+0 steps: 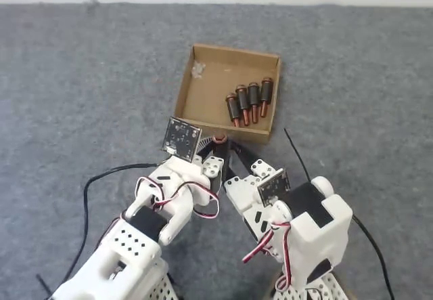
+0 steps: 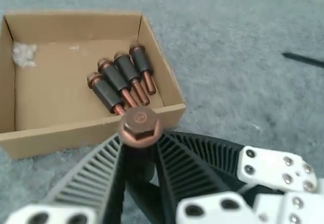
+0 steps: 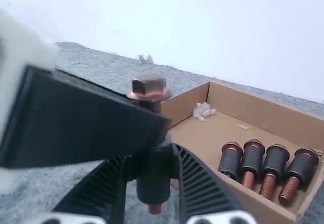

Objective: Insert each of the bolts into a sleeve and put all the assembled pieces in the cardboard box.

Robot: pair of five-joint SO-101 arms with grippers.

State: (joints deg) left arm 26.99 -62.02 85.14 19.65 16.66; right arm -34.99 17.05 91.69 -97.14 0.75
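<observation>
A copper bolt (image 2: pixel 140 125) sits inside a black sleeve (image 3: pixel 152 178), held upright just in front of the near wall of the cardboard box (image 1: pixel 184 87). My left gripper (image 2: pixel 137 148) is shut on the bolt right under its head. My right gripper (image 3: pixel 152 176) is shut on the sleeve, and the bolt's tip pokes out below it. In the high view both grippers meet at this piece (image 1: pixel 220 139). Several assembled pieces (image 1: pixel 249 101) lie side by side in the box (image 2: pixel 76 133), also seen from the right wrist (image 3: pixel 268 166).
A white scrap (image 1: pixel 197 70) lies in the box's far left corner. Thin black cable (image 1: pixel 298 154) runs over the grey carpet right of the arms. Open carpet spreads left and right of the box; a white wall lies behind.
</observation>
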